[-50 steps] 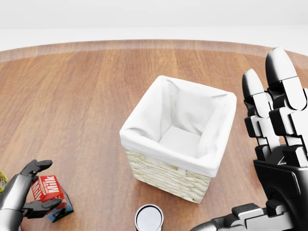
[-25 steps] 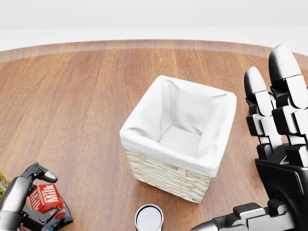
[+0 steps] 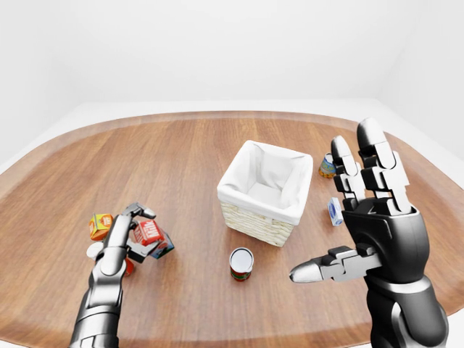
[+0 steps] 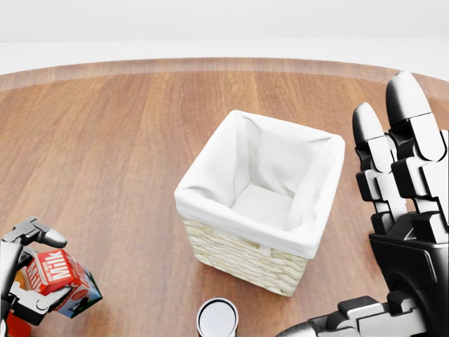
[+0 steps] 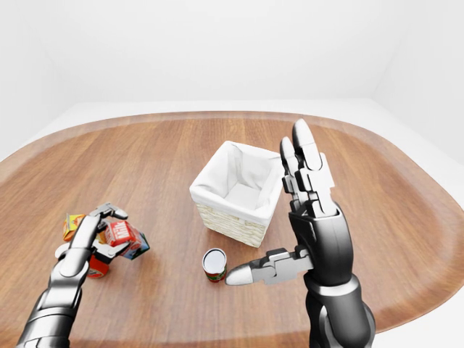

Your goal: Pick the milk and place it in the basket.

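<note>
Over the last second we see the left hand point(image 4: 24, 270) go from loosely flanking the milk carton point(image 4: 57, 276) to curling its fingers over the top and under the side. The carton now sits tilted inside the fingers, and in the head view it has shifted left and slightly up along with the hand. We read this as the grasp being made, with the lift just starting. Whether the carton is clear of the table point(image 3: 181, 159) we cannot tell from these views.

Left hand: clenched round the carton, one finger hooked over its red top edge, the others pressing from below and the side. Right hand point(image 3: 373, 217): spread wide, fingers straight up, thumb pointing left, gripping nothing, raised at the right of the view.

The carton lies at the lower left of the head view, well apart from the basket point(image 4: 263, 200), which stands upright at centre with its white lining open. A tin can point(image 3: 241, 263) stands near the basket, below it in the left-eye view, roughly between carton and basket. An orange box point(image 3: 100, 226) rests just beside the left hand.

Judgement: the carry must go rightward and up over the rim, clearing the can.
</note>
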You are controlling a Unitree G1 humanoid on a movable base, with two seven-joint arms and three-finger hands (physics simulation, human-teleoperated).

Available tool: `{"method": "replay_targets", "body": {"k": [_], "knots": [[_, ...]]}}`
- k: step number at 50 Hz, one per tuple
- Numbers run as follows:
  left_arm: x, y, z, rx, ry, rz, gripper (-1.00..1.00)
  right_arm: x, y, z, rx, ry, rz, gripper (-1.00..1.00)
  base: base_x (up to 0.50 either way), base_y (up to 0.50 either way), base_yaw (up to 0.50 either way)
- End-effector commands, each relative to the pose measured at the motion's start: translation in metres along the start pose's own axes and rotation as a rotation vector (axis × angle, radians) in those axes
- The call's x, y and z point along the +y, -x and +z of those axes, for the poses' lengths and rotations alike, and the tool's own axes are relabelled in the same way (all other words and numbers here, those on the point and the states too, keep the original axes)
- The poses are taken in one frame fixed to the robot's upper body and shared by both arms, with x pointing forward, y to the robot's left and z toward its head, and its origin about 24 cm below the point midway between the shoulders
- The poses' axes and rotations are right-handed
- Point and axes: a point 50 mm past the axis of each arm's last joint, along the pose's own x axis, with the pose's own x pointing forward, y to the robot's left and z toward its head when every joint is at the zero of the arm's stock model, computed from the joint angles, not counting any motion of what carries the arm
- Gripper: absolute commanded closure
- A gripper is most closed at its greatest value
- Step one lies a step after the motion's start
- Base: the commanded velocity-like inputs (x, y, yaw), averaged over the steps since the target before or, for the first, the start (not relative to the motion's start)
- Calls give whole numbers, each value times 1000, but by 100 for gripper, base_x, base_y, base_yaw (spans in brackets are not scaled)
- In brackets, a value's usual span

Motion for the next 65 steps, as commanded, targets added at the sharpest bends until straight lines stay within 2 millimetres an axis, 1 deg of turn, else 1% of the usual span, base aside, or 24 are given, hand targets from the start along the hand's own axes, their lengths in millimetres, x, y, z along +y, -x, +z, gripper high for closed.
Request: {"method": "replay_targets", "body": {"k": [1,8,12,15,16,17,20,29,34,43,51,52,55,59,65], "knots": [[17,-2,19,-82,22,68,100,0,0,-1,6,-1,1,-100,0,0,0],[23,0,31,-133,19,77,100,0,1,-1,5,0,1,-100,0,0,0],[27,-1,41,-175,2,77,100,1,0,-2,5,0,3,-100,0,0,0],[31,0,51,-215,-5,80,100,1,1,-2,6,0,3,-100,0,0,0],[34,1,59,-248,-10,84,100,0,1,-2,7,1,3,-100,0,0,0],[35,1,63,-261,-13,88,100,0,1,-2,7,1,3,-100,0,0,0],[37,1,72,-297,-28,86,100,1,0,-1,5,2,4,-100,0,0,0],[42,4,97,-391,-50,81,100,1,0,-1,3,2,5,-100,0,0,0],[51,9,113,-457,-70,98,100,1,1,-1,4,1,5,-100,0,0,0],[56,13,125,-503,-94,102,100,0,1,0,4,0,4,-100,0,0,0],[65,16,143,-532,-99,118,100,1,2,-3,7,1,4,-100,0,0,0],[67,17,147,-542,-98,121,100,1,2,-3,7,0,4,-100,0,0,0],[67,19,155,-557,-100,118,100,1,2,-2,6,0,4,-100,0,0,0],[65,19,161,-572,-112,113,100,0,2,-2,5,2,1,-100,0,0,0],[72,25,176,-600,-115,121,100,0,1,-1,5,1,2,-100,0,0,0]]}}
